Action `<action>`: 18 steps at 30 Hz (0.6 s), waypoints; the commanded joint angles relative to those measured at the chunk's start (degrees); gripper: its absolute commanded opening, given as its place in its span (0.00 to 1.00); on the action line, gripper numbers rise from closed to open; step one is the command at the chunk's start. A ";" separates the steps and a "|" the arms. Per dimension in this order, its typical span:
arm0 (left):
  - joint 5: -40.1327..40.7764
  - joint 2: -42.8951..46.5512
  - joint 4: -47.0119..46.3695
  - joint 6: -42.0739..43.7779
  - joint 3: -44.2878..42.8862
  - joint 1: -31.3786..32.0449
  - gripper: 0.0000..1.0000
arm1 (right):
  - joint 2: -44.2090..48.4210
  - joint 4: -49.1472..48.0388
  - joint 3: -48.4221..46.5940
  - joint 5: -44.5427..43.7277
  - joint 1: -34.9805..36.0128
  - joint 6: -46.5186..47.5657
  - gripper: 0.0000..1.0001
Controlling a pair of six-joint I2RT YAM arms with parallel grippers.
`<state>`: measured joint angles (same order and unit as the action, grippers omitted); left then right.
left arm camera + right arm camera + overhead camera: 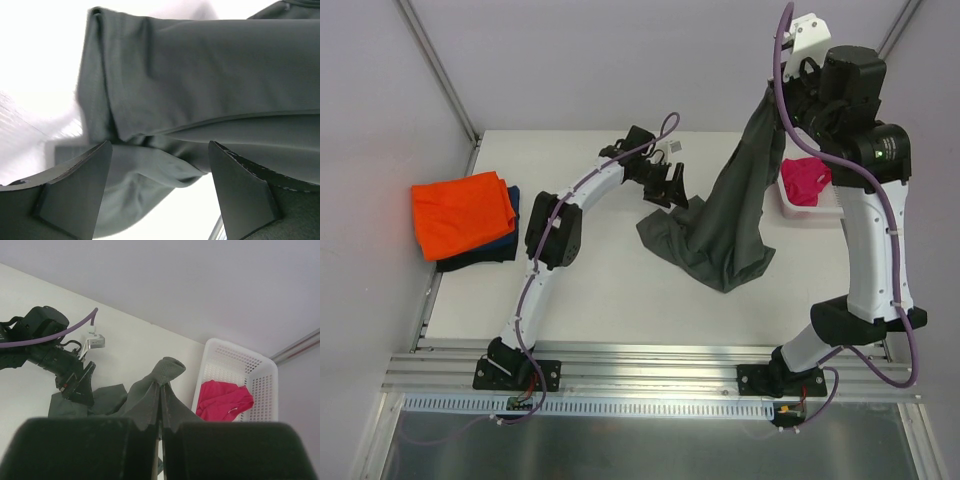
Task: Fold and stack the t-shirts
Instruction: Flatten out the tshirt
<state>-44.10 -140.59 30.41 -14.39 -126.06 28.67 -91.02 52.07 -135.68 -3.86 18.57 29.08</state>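
The dark grey t-shirt (pixel 730 215) hangs from my right gripper (pixel 782 95), which is raised high and shut on a pinch of its cloth (pixel 162 377); its lower part lies bunched on the table. My left gripper (pixel 672 187) is open, just left of the hanging cloth, with the grey folds (pixel 200 95) in front of its fingers (pixel 80 185) and nothing held. A folded orange t-shirt (pixel 460 212) lies on a folded navy one (pixel 485 250) at the table's left. The magenta-pink t-shirt (pixel 804 180) lies in the basket, also seen in the right wrist view (pixel 222 399).
The white lattice basket (pixel 255 375) stands at the table's right, behind my right arm. A small white bracket sits on my left gripper. An aluminium rail (pixel 650 360) runs along the near edge.
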 commanded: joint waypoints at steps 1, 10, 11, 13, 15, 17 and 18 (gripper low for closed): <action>-1.78 -3.54 -1.15 -0.11 -2.87 -0.01 0.78 | 1.90 -1.98 1.02 -0.19 -0.37 -0.60 0.01; -2.57 -4.34 -1.32 -0.37 -1.91 0.25 0.77 | 1.55 -2.06 0.85 -0.45 -0.73 -0.60 0.01; -2.66 -4.42 -1.41 -0.46 -2.08 0.25 0.77 | 1.46 -1.98 0.68 -0.45 -0.73 -0.69 0.00; -2.75 -4.51 -1.58 -0.64 -2.08 0.25 0.74 | 1.20 -1.98 0.41 -0.36 -0.73 -0.69 0.01; -3.01 -4.43 -1.67 -0.99 -2.00 0.25 0.71 | 0.94 -1.98 0.33 -0.45 -0.64 -0.69 0.01; -3.36 -3.99 -1.76 -1.16 -1.56 0.25 0.69 | 0.94 -1.98 0.50 -0.62 -0.81 -0.69 0.01; -3.45 -3.81 -1.76 -1.34 -1.04 0.34 0.68 | 0.85 -1.98 0.41 -0.62 -0.81 -0.69 0.01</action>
<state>-45.01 -146.04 29.21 -14.81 -126.85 28.67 -91.02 52.16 -133.58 -3.86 18.24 28.99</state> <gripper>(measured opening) 0.694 0.012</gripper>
